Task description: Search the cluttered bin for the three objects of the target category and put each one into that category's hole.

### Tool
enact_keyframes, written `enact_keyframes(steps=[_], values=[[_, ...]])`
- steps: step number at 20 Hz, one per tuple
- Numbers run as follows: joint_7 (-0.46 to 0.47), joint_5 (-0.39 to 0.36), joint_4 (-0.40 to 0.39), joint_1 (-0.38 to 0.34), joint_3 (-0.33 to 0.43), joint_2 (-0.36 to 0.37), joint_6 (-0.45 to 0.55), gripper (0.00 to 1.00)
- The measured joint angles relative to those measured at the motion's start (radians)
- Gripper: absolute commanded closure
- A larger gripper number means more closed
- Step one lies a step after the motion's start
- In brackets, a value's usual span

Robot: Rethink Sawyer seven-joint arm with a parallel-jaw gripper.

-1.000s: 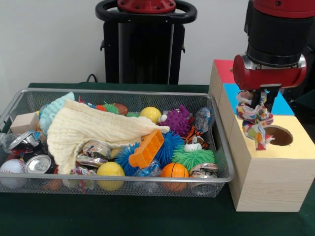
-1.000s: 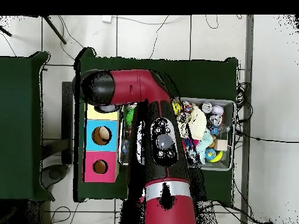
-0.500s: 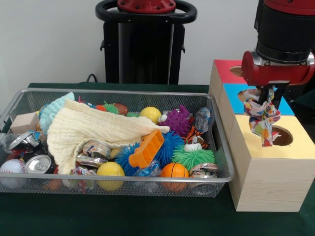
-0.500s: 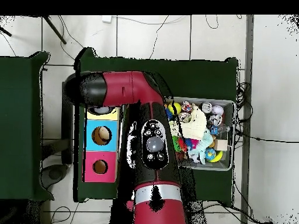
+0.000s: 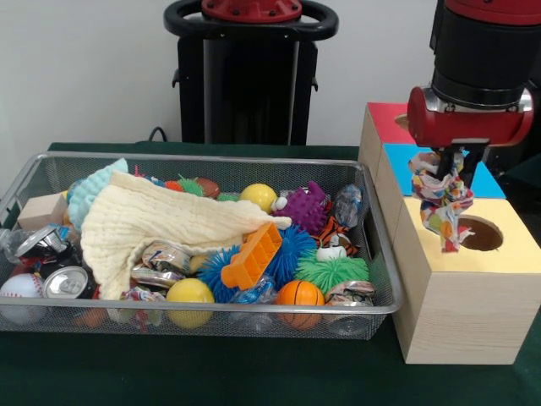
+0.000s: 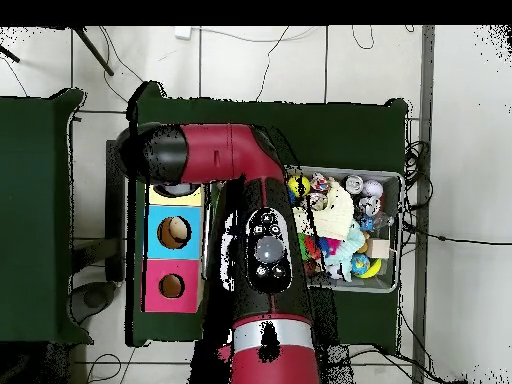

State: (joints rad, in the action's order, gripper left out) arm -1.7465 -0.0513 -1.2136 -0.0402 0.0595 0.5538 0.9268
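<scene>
My gripper [image 5: 447, 166] is shut on a multicoloured patterned cloth [image 5: 443, 203], which hangs down over the yellow section [image 5: 516, 245] of the wooden box. The cloth's lower end dangles at the left rim of the round hole [image 5: 482, 233] in that section, slightly above it. In the overhead view the red arm [image 6: 215, 150] covers the yellow section, hiding the gripper and the cloth. The wire bin [image 5: 203, 314] to the left holds a cream cloth [image 5: 161, 224] and a light blue knitted piece [image 5: 89, 190] among other clutter.
The box also has a blue section [image 6: 175, 232] and a red section [image 6: 171, 286], each with a hole. The bin holds spiky balls, an orange block [image 5: 252, 255], crushed cans [image 5: 59, 279], a small basketball [image 5: 299, 293], a yellow ball [image 5: 189, 292] and a wooden block [image 5: 42, 210].
Over the last second the gripper carried the patterned cloth right toward the yellow hole, then shifted slightly back left. The bin's contents have not moved.
</scene>
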Motion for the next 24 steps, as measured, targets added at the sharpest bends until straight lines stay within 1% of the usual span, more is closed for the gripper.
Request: enact_keyframes(steps=[6, 14, 24], values=[[0.000, 0.005, -0.022, 0.008, -0.024, 0.000, -0.068, 1.00], [0.000, 0.012, -0.072, 0.035, -0.041, 0.000, -0.151, 1.00], [0.000, 0.026, -0.125, 0.052, -0.053, 0.001, -0.185, 1.00]])
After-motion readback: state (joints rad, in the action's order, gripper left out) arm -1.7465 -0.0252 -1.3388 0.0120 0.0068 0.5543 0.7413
